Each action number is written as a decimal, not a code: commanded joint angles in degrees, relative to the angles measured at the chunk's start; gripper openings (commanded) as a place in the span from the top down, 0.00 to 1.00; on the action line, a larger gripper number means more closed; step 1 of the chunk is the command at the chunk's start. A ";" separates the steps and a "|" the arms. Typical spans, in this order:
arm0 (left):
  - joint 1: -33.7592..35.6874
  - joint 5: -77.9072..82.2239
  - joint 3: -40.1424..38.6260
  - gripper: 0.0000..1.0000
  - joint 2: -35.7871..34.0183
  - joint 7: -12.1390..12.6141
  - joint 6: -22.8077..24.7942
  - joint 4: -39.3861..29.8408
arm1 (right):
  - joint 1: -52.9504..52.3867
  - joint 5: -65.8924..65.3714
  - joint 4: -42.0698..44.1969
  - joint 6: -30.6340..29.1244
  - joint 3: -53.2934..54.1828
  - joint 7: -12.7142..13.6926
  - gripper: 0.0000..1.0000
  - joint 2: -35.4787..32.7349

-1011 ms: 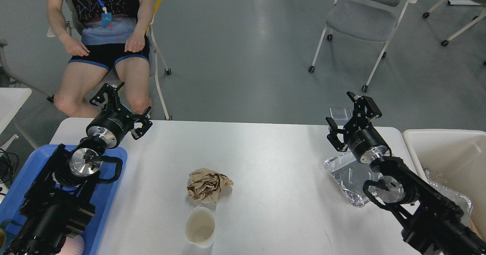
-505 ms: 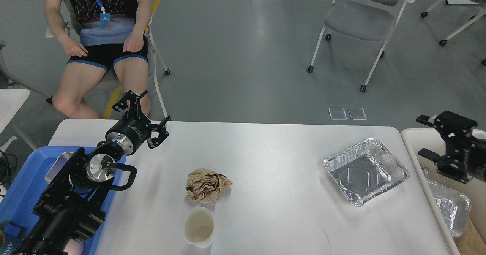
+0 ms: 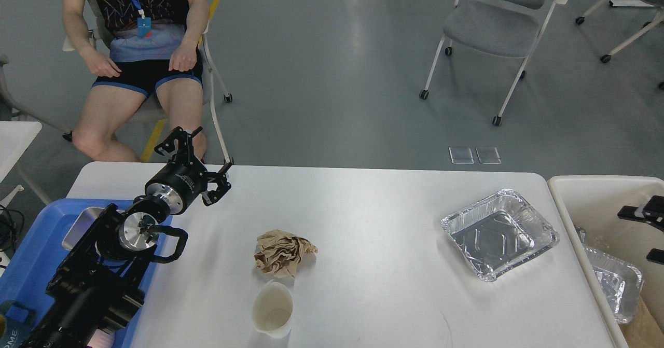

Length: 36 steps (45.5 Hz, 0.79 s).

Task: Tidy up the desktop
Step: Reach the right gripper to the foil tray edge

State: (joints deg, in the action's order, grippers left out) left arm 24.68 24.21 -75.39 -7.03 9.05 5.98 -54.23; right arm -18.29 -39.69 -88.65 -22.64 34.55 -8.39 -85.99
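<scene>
The white desktop [image 3: 363, 208] holds a crumpled brown paper ball [image 3: 284, 253], a white paper cup [image 3: 273, 309] standing upright near the front edge, and an empty foil tray [image 3: 499, 234] at the right. My left gripper [image 3: 198, 155] is open and empty, raised over the desktop's back left part, well away from the paper ball. My right gripper [image 3: 649, 234] shows only as two spread black fingertips at the right edge of the view, over the cream bin [image 3: 596, 192]; it holds nothing.
A blue tray [image 3: 31, 249] with a metal tin [image 3: 78, 226] sits at the left under my left arm. A second foil tray [image 3: 612, 283] lies in the bin. A seated person [image 3: 135, 52] is behind the left corner; a grey chair [image 3: 493, 21] stands further back.
My right arm has swung right, from over the foil tray to over the bin, and is mostly out of view. My left gripper has moved right, over the desktop.
</scene>
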 commanded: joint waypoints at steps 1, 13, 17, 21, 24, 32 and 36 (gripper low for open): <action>-0.34 -0.04 -0.02 0.03 -0.09 0.01 0.00 0.00 | 0.01 -3.20 0.14 0.32 -0.01 0.04 0.00 2.85; -0.69 0.05 -0.02 0.03 0.00 0.01 0.00 0.35 | -0.34 -6.71 1.81 0.32 -0.09 2.23 0.00 9.08; -0.69 0.05 0.07 0.03 0.00 0.01 0.00 0.35 | -0.96 -10.31 5.32 0.32 -0.09 4.34 0.00 11.81; -0.69 0.05 0.07 0.03 0.00 0.01 0.00 0.35 | -1.48 -14.26 11.38 0.23 -0.18 5.83 0.00 15.50; -0.69 0.05 0.07 0.03 0.09 0.01 0.00 0.35 | -1.83 -16.90 16.91 0.23 -0.18 6.19 0.00 18.40; -1.04 0.05 0.07 0.03 0.44 0.01 -0.53 0.35 | -3.68 -23.41 30.54 0.23 -0.27 5.84 0.00 26.92; -1.04 0.05 0.07 0.03 0.79 0.01 -0.53 0.35 | -4.99 -25.52 33.27 0.41 -0.09 5.49 0.00 29.56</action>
State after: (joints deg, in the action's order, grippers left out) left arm 23.72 24.24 -75.32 -6.65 9.05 5.50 -53.86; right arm -21.67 -62.33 -59.57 -22.47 34.28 -2.46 -60.05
